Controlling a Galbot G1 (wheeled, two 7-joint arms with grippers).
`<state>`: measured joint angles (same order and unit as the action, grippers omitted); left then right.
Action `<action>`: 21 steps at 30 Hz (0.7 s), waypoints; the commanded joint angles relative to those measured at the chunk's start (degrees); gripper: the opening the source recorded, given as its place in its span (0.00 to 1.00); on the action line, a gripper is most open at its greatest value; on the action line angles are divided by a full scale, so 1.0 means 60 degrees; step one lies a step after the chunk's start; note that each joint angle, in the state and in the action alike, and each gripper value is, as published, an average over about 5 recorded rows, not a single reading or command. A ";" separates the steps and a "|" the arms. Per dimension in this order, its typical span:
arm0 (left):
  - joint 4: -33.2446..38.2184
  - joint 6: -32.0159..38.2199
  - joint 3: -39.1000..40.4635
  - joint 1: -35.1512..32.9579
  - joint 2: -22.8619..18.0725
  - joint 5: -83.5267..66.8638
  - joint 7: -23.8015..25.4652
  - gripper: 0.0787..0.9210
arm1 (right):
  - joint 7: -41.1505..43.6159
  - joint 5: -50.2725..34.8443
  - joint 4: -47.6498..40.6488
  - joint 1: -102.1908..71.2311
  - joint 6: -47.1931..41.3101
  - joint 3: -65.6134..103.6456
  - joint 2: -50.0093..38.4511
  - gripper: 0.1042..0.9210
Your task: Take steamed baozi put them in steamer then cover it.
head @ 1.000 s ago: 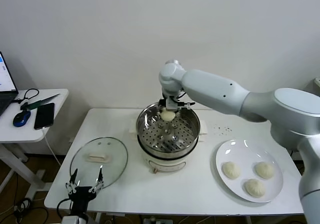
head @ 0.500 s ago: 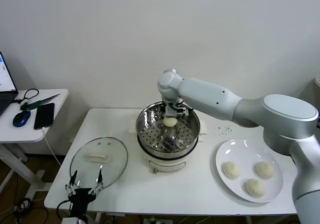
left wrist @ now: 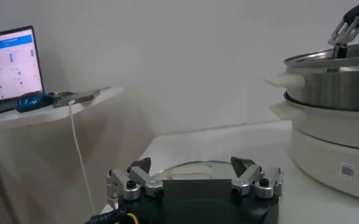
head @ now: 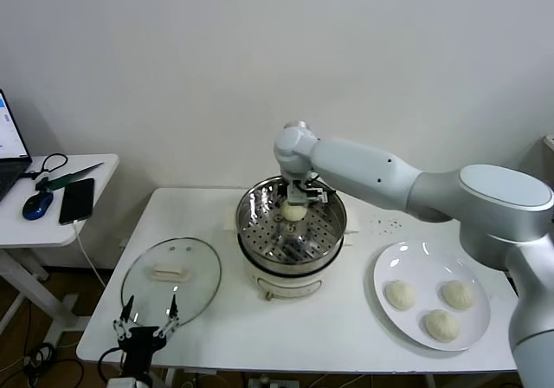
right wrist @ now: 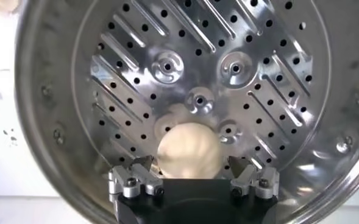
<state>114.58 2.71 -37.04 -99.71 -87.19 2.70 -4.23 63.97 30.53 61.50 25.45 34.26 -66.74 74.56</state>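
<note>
The steel steamer point(head: 248, 232) stands mid-table on its cream base. One baozi point(head: 293, 211) lies on the perforated tray point(right wrist: 258, 91) at the pot's far side. My right gripper point(head: 299, 197) is inside the pot just above it. In the right wrist view the fingers stand open on either side of this baozi point(right wrist: 187, 150), with gaps between them, so my right gripper point(right wrist: 190, 162) is open. Three more baozi point(head: 401, 295) lie on the white plate point(head: 407, 260) at the right. The glass cover point(head: 170, 271) lies flat at the left. My left gripper point(head: 147, 307) is open and parked by the table's front left edge.
A side table point(head: 95, 176) at the far left holds a phone point(head: 76, 200), a mouse point(head: 37, 204) and a laptop. The steamer point(left wrist: 331, 91) rises to the side of my left gripper point(left wrist: 190, 163), with the cover point(left wrist: 191, 170) just in front of it.
My right gripper came down into the steamer with the baozi and has let go of it; the baozi now rests on the tray. The left arm has not moved.
</note>
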 commanded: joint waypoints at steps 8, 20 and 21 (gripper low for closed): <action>0.0066 -0.0040 0.0100 -0.0006 0.0014 0.0006 -0.0001 0.88 | -0.1052 -0.3796 0.2945 0.2815 -0.2572 -0.1620 -0.3663 0.88; 0.0207 -0.0042 0.0140 -0.0070 0.0109 0.0010 0.0007 0.88 | -0.1253 -0.8613 0.3633 0.3117 -0.8011 -0.2830 -0.6743 0.88; 0.0204 -0.0037 0.0136 -0.0080 0.0115 0.0004 0.0007 0.88 | -0.1270 -0.8713 0.3705 0.3017 -0.8195 -0.2870 -0.6953 0.88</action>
<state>115.60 2.44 -36.16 -99.93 -86.72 2.82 -4.22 58.15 -3.75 78.97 41.25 4.96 -79.00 46.94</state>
